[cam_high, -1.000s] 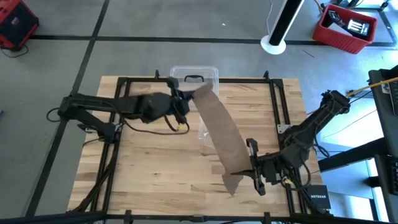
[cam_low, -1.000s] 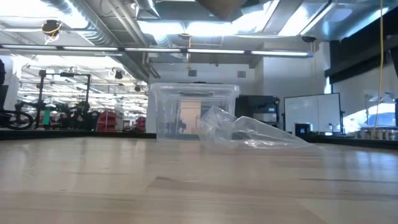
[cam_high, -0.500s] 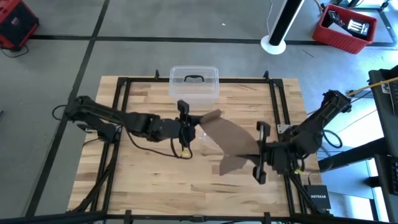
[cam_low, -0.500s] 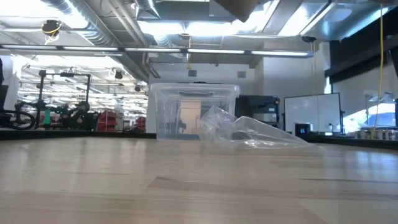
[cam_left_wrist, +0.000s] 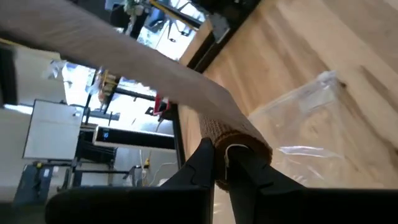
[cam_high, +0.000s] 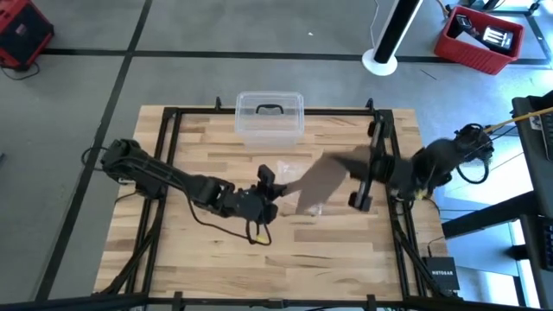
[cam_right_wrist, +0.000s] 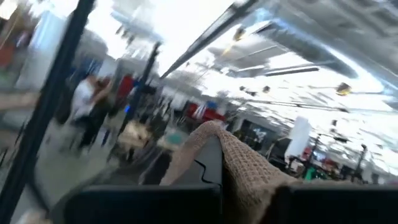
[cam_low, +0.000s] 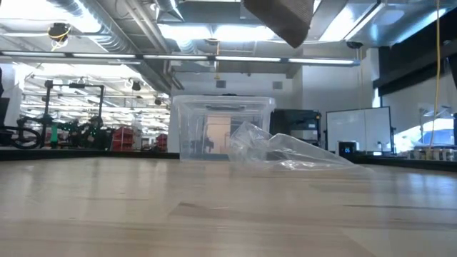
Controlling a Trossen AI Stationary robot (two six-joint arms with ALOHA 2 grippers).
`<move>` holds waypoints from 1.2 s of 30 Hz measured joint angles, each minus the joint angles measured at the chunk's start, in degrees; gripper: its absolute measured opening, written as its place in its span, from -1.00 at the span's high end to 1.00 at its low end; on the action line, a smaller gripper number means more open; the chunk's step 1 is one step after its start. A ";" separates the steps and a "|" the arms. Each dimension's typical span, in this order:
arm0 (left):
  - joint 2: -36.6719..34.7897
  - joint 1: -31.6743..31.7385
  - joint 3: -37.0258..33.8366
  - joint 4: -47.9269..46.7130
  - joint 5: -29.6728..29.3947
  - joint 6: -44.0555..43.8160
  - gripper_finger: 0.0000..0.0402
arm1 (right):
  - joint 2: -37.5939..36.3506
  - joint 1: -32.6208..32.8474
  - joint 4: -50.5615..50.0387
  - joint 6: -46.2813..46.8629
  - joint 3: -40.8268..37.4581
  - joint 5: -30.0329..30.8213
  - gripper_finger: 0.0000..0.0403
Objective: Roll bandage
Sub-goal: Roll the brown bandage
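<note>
The wooden table with its black frame stands on a grey floor crossed by dark lines. A red crate and a white post base sit beyond it, and a red box lies at the far left. Bright ceiling lights and exposed ducts run over the workshop behind.

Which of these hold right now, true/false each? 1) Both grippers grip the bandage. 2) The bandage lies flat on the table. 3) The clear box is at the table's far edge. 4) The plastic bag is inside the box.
1) True: left gripper and right gripper each pinch an end of the bandage.
2) False: it hangs lifted between them.
3) True: clear box sits there.
4) False: plastic bag lies on the table beside it.
</note>
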 joint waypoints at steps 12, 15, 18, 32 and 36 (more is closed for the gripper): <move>-0.21 -1.42 0.00 -13.68 -10.89 -14.22 0.92 | -0.93 1.58 0.61 0.70 4.03 0.34 1.00; -1.21 -1.42 0.00 -17.87 -12.14 -18.84 0.92 | -0.74 5.64 0.13 -4.10 3.97 5.10 1.00; -2.29 -1.67 -0.02 -21.19 -13.20 -22.76 0.92 | -0.91 8.91 1.00 -8.34 4.80 9.53 1.00; -6.90 -2.97 -0.07 -18.87 -8.60 -22.30 0.92 | -0.61 15.56 8.48 -20.99 10.94 9.78 1.00; -6.74 -4.57 -0.07 -10.86 -5.17 -15.27 0.92 | -0.59 10.90 9.06 -20.53 13.46 4.67 1.00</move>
